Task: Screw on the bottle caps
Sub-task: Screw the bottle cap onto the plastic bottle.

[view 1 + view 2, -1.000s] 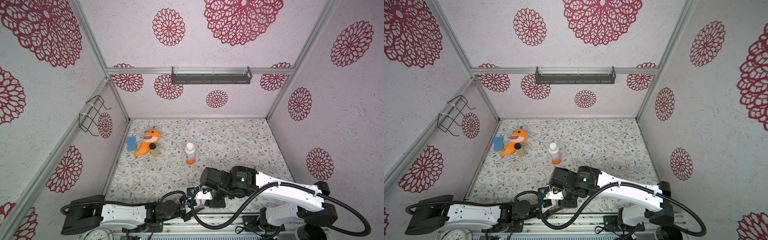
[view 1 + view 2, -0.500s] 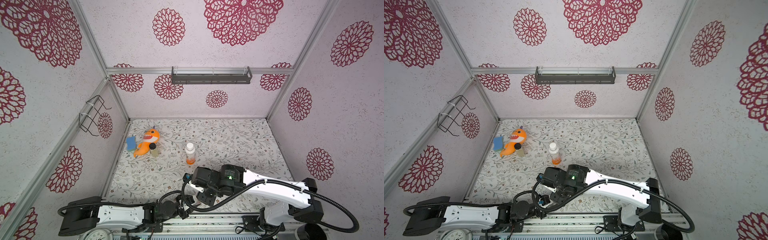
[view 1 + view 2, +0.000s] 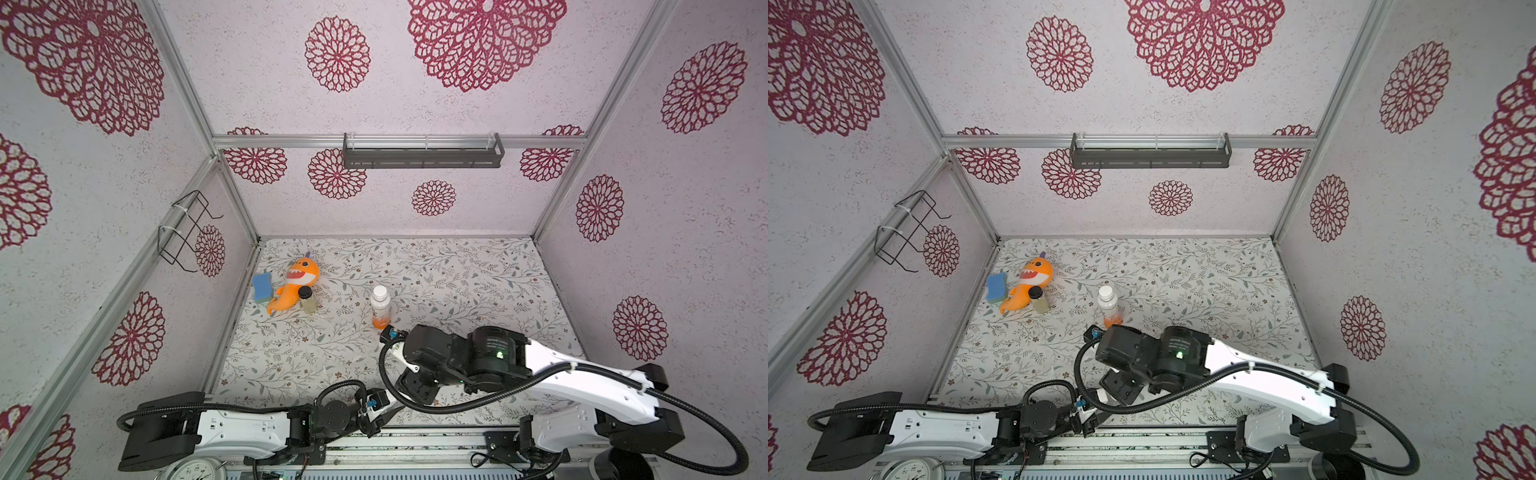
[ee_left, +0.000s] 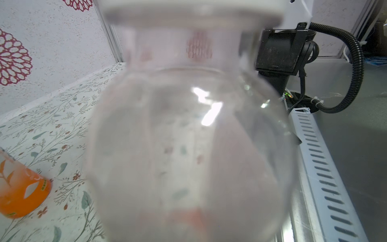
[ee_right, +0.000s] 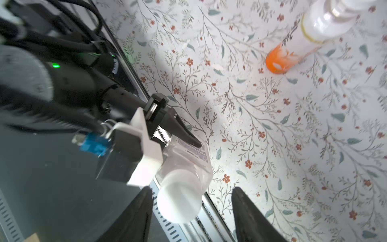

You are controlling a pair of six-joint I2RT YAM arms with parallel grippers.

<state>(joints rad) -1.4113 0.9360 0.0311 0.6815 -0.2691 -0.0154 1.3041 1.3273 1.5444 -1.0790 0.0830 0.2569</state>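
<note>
Clear plastic square bottle [image 5: 188, 161] clenched in the left gripper [image 5: 185, 149], right gripper [image 5: 191, 189] released around its white cap [image 5: 179, 199].

Left jaws tight on the bottle body, one black finger [image 5: 186, 136] flat across the label, the other hidden behind the bottle. Right jaws wide apart and holding nothing: one finger [image 5: 138, 211] just beside the cap, the other clear of it, the cap between the two and seated on the bottle neck. Bottle held over the front edge of the floral mat [image 5: 272, 146]. In the left wrist view, its blurred clear body filling the middle of the picture. Bluish small print on the label, too blurred to read. Second bottle with orange-and-white label [image 3: 380, 309] upright on the mat in both top views, apart from both grippers, with own white cap [image 3: 379, 291] on top; writing there too small to read.
</note>
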